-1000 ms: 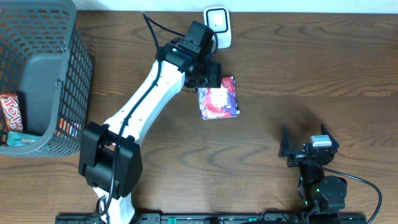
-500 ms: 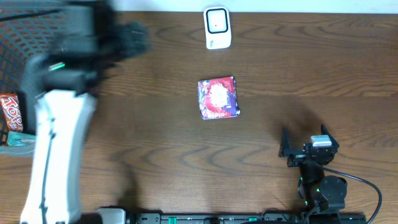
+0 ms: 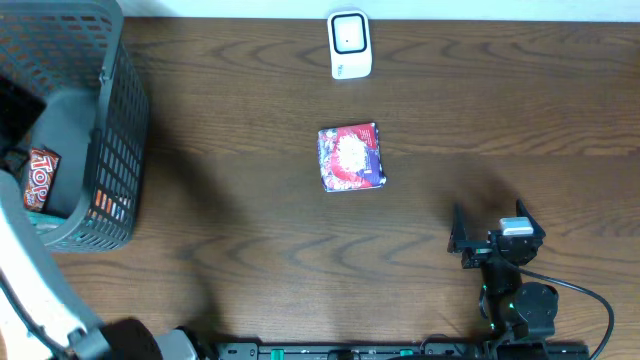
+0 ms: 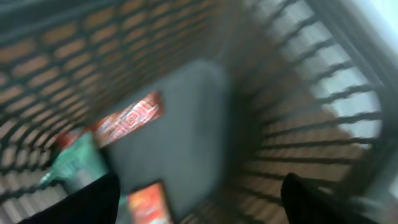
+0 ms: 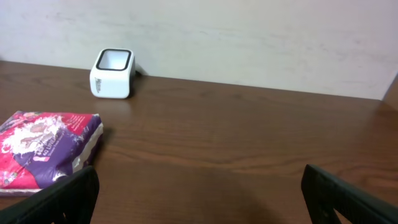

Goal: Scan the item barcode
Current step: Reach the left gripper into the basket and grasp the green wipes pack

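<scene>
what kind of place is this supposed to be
Probably a mock shop checkout on a wooden table: a white barcode scanner at the far edge, a grey shopping basket holding snack packets, and a red packet lying loose.

Gray mesh basket (image 3: 122,150) at rear-L corner of dark wood-grain table (image 3: 250,235), upright, w/ solid gray floor. Pale wall (image 5: 249,37) along table's far edge.

the basket (image 3: 110,130) sits at the left end of the bench (image 3: 250,230), snack packets (image 3: 38,178) inside it. the scanner (image 3: 350,44) stands back centre, the pouch (image 3: 351,157) lies before it, apart, and the right hand (image 3: 490,225) is front right.
</scene>
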Robot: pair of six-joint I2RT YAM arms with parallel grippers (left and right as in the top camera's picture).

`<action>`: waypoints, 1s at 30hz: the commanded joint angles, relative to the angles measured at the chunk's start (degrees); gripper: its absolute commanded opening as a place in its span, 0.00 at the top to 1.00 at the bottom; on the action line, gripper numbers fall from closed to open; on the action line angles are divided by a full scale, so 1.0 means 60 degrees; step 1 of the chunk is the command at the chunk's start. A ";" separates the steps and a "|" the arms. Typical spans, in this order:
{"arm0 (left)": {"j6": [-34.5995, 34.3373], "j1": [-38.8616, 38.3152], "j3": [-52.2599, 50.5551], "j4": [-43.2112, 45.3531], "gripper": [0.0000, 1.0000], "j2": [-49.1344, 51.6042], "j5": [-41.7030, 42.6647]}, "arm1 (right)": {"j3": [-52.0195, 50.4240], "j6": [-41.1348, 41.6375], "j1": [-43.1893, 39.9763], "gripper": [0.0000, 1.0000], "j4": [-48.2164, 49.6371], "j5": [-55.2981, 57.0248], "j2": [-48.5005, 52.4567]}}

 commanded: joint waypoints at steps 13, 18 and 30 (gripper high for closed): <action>-0.2106 0.0182 -0.0022 -0.1934 0.06 0.3071 -0.2871 | -0.0015 -0.0080 0.0000 0.01 -0.0036 0.0073 -0.0062; -0.2098 0.0186 -0.0131 -0.1985 0.06 0.3763 -0.2874 | -0.0015 -0.0080 0.0000 0.01 -0.0036 0.0073 -0.0062; -0.2106 0.0568 -0.1464 -0.0958 0.06 0.4386 -0.2874 | -0.0015 -0.0080 0.0000 0.01 -0.0036 0.0073 -0.0062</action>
